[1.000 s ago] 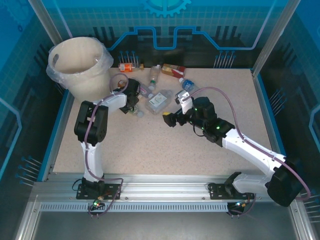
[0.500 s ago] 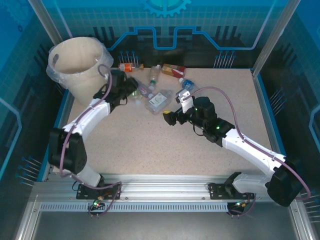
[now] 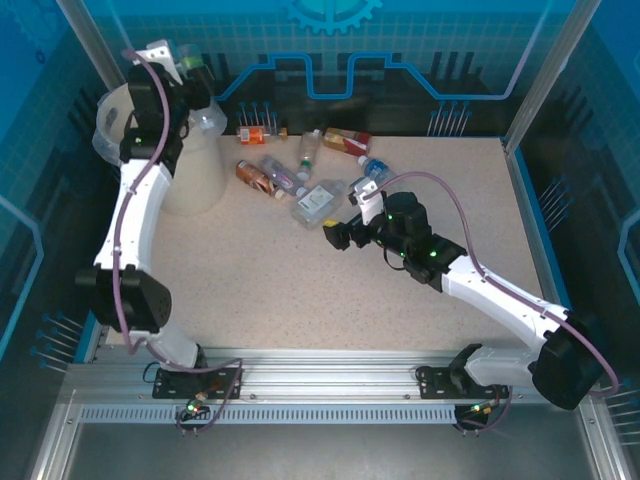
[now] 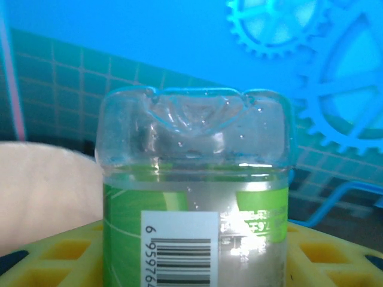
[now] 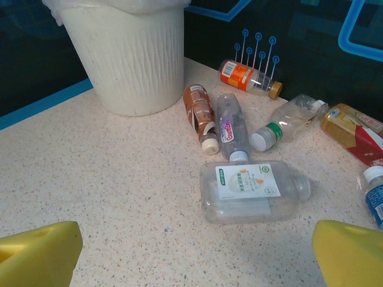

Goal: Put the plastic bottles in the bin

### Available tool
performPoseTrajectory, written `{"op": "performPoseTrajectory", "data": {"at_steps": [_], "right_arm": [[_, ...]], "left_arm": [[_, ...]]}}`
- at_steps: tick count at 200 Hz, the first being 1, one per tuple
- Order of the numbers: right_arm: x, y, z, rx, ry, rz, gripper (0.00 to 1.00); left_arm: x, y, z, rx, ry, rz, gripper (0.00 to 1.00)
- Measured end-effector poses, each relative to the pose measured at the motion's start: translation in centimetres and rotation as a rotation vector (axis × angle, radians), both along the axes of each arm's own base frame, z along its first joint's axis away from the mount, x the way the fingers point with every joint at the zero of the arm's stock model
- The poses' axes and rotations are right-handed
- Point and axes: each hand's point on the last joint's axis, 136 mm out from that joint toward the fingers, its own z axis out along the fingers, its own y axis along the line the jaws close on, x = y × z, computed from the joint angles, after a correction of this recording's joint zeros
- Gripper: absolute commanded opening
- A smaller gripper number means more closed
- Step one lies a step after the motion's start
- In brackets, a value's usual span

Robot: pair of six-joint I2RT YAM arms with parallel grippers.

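- Top external view: the left gripper (image 3: 180,62) is hanging high at the far left, over the far side of the bin (image 3: 200,175). Whether it is directly above the opening, I cannot tell.
- Left wrist view: the yellow pads (image 4: 54,257) are pinching a clear bottle with a green label (image 4: 194,197), one pad on each side of it. Its ridged base is pointing up and a barcode is facing the camera. The cream bin wall is showing low at the left.
- The right gripper (image 3: 345,215) is hovering well above the middle of the table (image 3: 300,290), its jaws spread wide and gripping nothing.
- Right wrist view, bottles lying on the table:
  - a wide clear bottle (image 5: 251,191), nearest the spread fingers;
  - a brown bottle (image 5: 199,113) and a purple-labelled bottle (image 5: 230,128), lying side by side;
  - a green-capped clear bottle (image 5: 287,122), just right of those;
  - an orange-labelled bottle (image 5: 248,76), by the back wall;
  - a red-labelled bottle (image 5: 350,128) and a blue-labelled bottle (image 5: 374,194), at the right edge.
- All seven are lying outside the bin, the brown one nearest its base.
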Motion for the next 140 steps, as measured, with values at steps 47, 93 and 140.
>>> {"op": "performPoseTrajectory", "data": {"at_steps": [47, 93, 140], "right_arm": [[0.1, 0.1, 0.5, 0.007, -0.008, 0.001, 1.0], [0.0, 0.0, 0.4, 0.003, -0.004, 0.0, 1.0], [0.3, 0.1, 0.2, -0.001, 0.004, -0.008, 1.0]], "left_arm": [[5.7, 4.7, -4.0, 0.166, 0.104, 0.04, 0.58], [7.7, 10.0, -9.3, 0.225, 0.237, 0.103, 0.61], [7.2, 14.4, -12.3, 0.202, 0.318, 0.181, 0.74]]}}
